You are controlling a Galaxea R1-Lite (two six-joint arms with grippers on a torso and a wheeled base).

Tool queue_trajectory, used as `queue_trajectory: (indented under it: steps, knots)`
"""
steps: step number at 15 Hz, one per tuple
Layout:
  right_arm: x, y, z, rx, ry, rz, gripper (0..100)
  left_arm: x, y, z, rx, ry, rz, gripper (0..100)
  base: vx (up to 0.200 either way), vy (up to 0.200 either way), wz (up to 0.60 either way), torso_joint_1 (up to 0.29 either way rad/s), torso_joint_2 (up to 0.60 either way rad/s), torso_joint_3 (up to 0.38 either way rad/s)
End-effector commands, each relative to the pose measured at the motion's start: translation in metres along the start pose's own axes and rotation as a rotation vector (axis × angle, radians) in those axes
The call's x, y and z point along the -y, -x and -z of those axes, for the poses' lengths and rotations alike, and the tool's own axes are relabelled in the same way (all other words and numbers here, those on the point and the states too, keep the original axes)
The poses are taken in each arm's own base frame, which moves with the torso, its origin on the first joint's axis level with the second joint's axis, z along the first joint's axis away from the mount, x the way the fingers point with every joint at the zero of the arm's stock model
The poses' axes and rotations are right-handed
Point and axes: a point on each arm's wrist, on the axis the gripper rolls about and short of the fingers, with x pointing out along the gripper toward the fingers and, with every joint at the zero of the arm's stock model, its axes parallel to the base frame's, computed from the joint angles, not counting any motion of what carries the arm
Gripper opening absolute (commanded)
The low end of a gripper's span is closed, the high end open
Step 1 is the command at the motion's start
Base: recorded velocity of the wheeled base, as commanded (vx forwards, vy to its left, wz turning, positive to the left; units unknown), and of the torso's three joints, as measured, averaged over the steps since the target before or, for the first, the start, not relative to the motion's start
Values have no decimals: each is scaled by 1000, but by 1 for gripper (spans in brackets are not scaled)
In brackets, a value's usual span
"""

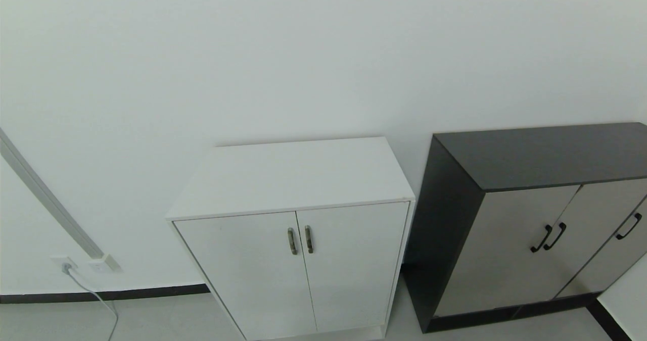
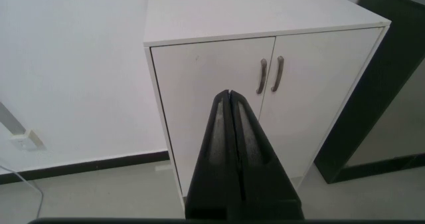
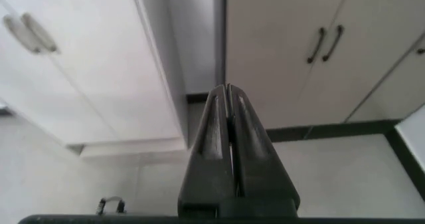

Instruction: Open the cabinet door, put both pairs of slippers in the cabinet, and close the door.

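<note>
White cabinet sits at lower centre of the head view against the pale wall. Both doors are shut, and two grey handles sit side by side at the middle seam. Black cabinet with grey doors stands just beside it at the right of the frame, also shut, with dark handles. Wall socket with a plugged cable is at lower left; slanted grey trunking runs down to it. Black skirting strip runs along the wall foot. Left gripper is clenched, fingers pressed together, empty, in front of the white cabinet's doors. Right gripper is also clenched and empty, facing the gap between the two cabinets.
</note>
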Motion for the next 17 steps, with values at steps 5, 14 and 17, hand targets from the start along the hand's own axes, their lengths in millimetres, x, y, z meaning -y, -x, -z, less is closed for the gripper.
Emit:
queue_trajectory:
  steps: [5,14,17]
  knots:
    - [-1,11,4,149,-6,25,0,0,0,0,-1,0,0,0,0,0,0,0,0,0]
    - [-1,11,4,151,-5,21,0,0,0,0,-1,0,0,0,0,0,0,0,0,0]
    - [-1,11,4,151,-5,21,0,0,0,0,-1,0,0,0,0,0,0,0,0,0]
